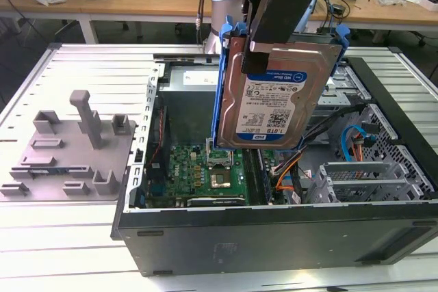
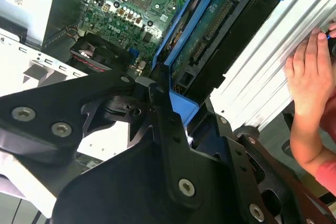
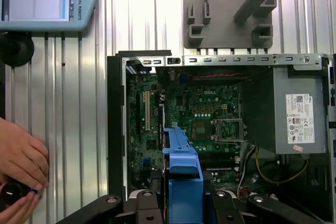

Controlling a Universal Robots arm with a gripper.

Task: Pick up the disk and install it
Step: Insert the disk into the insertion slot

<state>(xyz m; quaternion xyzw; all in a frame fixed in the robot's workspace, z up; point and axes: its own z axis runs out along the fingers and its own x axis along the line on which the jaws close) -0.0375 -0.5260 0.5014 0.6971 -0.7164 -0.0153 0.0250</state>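
In the exterior view the gripper (image 1: 277, 35) is cut off by the frame's upper edge, so its body and the arm above it cannot be followed. It is clamped on the disk (image 1: 270, 94), with its jaws parted only by the drive's thickness. One black finger (image 1: 280, 11) lies over the upper part of the label face, and the opposite finger is hidden behind the drive.

The disk hangs upright below the gripper, label toward the camera, framed by its blue carrier (image 1: 220, 94). It is in the air above the open computer case (image 1: 274, 230) and touches nothing there. It screens much of the case interior behind it, and which bay lies directly under it cannot be told.

In the second wrist view the gripper's black linkage covers much of the picture. Beyond it, the drive's circuit side (image 2: 210, 35) and part of its carrier show. In the first wrist view the drive is seen end-on, so little more than the carrier's blue edge (image 3: 184, 182) is visible between the jaws.

The motherboard (image 1: 219, 169) lies beneath the gripper. The grey fixture tray (image 1: 68, 155) sits outside the case, well apart from the gripper, on the exterior view's left.

A person's hand (image 3: 21, 156), cut by the frame edge, rests on a dark round object (image 3: 10, 195) too cropped to identify.
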